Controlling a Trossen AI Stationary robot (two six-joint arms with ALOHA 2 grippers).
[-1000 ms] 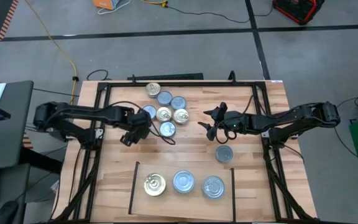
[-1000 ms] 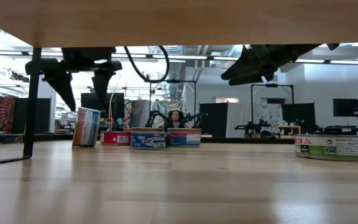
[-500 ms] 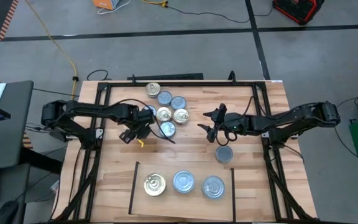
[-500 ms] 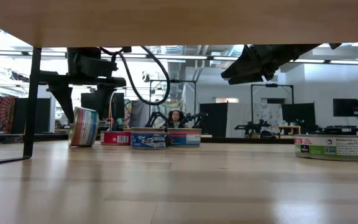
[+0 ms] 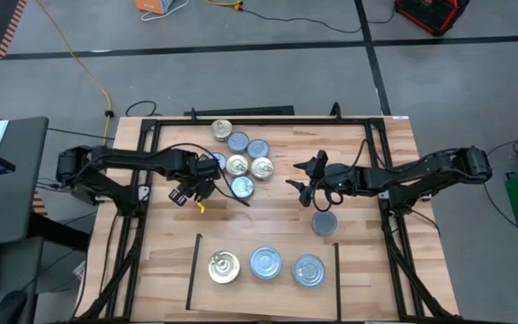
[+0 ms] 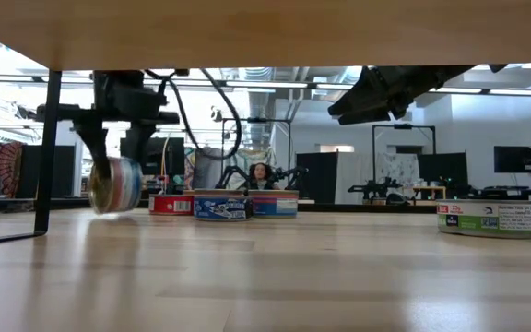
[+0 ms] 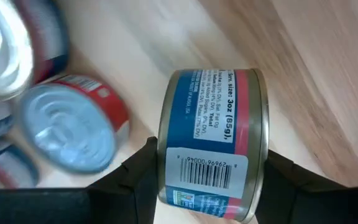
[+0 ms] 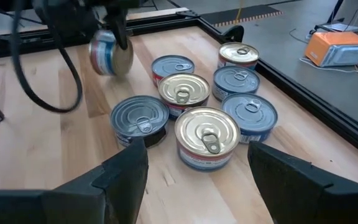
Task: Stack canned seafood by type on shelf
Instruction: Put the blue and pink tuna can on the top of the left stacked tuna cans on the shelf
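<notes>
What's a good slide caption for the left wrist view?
Left gripper clamps an on-edge can above the table.

The left gripper (image 6: 109,157) has closed in on the tin (image 6: 115,184) that a second ago stood on its edge on the bench (image 6: 265,277) beside the loose cluster of tins (image 5: 245,157). Its fingers (image 7: 138,180) now clamp the tin's flat faces, where before they hung spread above it. The tin has come up off the wood and shifted a little away from the cluster, towards the black frame post (image 6: 46,152). It shows blurred in the low view.
</notes>
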